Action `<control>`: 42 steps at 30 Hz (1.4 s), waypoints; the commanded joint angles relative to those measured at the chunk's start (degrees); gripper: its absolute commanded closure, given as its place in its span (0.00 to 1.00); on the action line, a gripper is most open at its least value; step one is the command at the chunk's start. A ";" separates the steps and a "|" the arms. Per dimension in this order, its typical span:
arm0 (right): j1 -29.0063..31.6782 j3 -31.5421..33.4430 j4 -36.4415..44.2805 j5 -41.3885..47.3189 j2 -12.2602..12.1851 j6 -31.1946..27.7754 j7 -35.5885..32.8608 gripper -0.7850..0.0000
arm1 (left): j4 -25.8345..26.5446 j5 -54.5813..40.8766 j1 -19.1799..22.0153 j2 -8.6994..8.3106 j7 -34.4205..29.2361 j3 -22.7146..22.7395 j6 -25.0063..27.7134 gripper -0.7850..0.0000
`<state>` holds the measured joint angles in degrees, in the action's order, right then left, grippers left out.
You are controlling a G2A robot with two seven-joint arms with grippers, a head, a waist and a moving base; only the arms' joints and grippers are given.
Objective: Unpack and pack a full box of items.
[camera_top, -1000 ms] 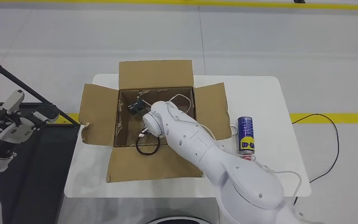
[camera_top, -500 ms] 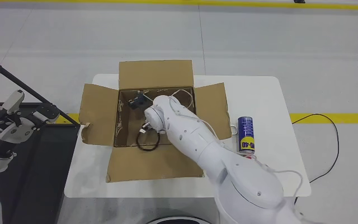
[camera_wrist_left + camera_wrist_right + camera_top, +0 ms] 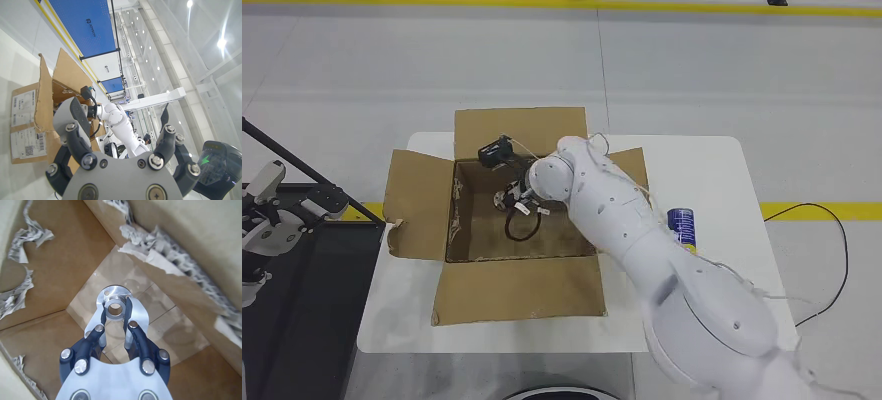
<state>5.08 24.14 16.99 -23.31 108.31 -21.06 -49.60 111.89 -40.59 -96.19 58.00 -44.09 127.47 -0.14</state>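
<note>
Right hand: closed on the raised collar of a metal flange, one pad on each side, down inside the box.
Flange: over the box floor. I can't quite tell whether it rests on the cardboard or hangs just above it.
Handling: I judge it solid, stiff and heavy for its bulk, with a polished, slippery skin. The collar is the place to hold, and the wide plate beneath guards against slipping.
Left hand: fingers spread wide, holding nothing, outside the box.
Table: a blue spray can sits off to the box's side.
Risk: the torn flap edges could snag on the lift out.
</note>
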 commanded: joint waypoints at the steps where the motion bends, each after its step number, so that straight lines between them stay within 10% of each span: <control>1: -0.12 0.65 1.17 -0.13 -0.92 -1.14 -0.84 1.00 | 0.00 0.00 0.00 0.00 0.00 0.00 0.00 0.00; 15: 5.52 9.33 26.70 -1.90 -10.80 -1.17 -11.17 1.00 | 0.00 0.00 0.00 0.00 0.00 0.00 0.00 0.00; 24: 22.55 25.18 63.03 -8.47 -20.59 4.33 -22.28 1.00 | 0.00 0.00 0.00 0.00 0.00 0.00 0.00 0.00; 42: 33.93 35.39 79.97 -4.11 -24.96 -0.58 -22.08 1.00 | 0.00 0.00 0.00 0.00 0.00 0.00 0.00 0.00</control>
<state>38.87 59.30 96.89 -27.94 83.48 -21.15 -71.92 111.89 -40.59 -96.19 58.00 -44.09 127.47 -0.14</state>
